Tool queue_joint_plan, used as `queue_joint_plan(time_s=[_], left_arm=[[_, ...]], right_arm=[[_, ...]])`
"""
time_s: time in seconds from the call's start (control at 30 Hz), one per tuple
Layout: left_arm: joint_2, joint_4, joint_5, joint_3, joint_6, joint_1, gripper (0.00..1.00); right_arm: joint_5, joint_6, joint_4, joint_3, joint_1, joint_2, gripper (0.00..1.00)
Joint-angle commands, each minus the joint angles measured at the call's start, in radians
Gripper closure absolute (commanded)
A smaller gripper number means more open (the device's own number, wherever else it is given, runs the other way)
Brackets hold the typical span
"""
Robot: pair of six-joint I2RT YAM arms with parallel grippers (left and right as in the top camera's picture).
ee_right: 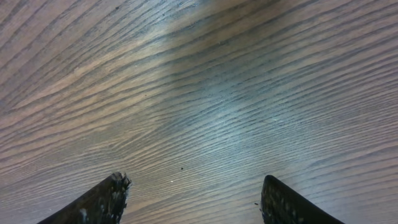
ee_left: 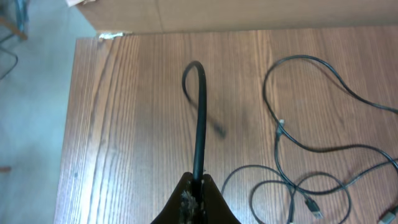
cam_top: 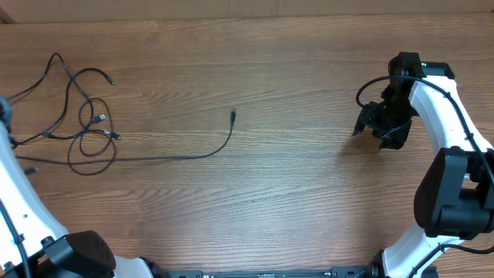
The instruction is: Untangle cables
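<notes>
Several cables (cam_top: 154, 159) lie on wood-grain table (cam_top: 270, 193); grey floor (ee_left: 31, 93) beside.

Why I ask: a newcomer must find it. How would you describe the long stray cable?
On the table, find the tangle of black cables at the left. One cable runs right from it, curves toward the far edge and ends in a plug near the table's middle. It alone stretches out rightward; the others stay looped there.
</notes>
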Motion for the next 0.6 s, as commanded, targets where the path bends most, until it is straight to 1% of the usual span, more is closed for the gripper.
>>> queue_joint_plan(time_s=[0.0,0.1,0.3,0.33,0.37,0.4,0.43,0.47,0.5,0.57], left_arm=[[-0.021,0.024,0.118,0.01,0.062,0.031,0.96],[-0.021,0.08,0.159,0.01,0.135,0.034,0.95],[-0.021,0.126,0.19,0.01,0.147,0.034,0.96],[-0.021,0.128,0.214,0.01,0.148,0.034,0.91],[-0.021,0.13,0.241,0.01,0.148,0.033,0.79],[-0.021,0.13,0.284,0.01,0.152,0.033,0.62],[-0.021,0.133,0.327,0.01,0.167,0.031,0.41],[-0.021,0.138,0.391,0.01,0.203,0.028,0.27],[-0.021,0.142,0.442,0.01,0.233,0.025,0.2],[-0.021,0.14,0.566,0.01,0.325,0.011,0.11]], right_arm=[[0.007,-0.002,0.002,-0.003,-0.002,-0.004,0.33],[0.007,-0.002,0.002,-0.003,-0.002,-0.004,0.33],[0.007,-0.002,-0.003,-0.003,-0.002,-0.004,0.33],[0.007,-0.002,-0.003,-0.003,-0.002,-0.004,0.33],[0.007,-0.002,-0.002,-0.003,-0.002,-0.004,0.33],[0.007,-0.002,-0.002,-0.003,-0.002,-0.004,0.33],[0.007,-0.002,-0.002,-0.003,-0.002,-0.004,0.33],[0.007,-0.002,-0.002,-0.003,-0.002,-0.004,0.33],[0.007,-0.002,-0.002,-0.003,-0.002,-0.004,0.33],[0.007,-0.002,-0.002,-0.003,-0.002,-0.004,0.33]])
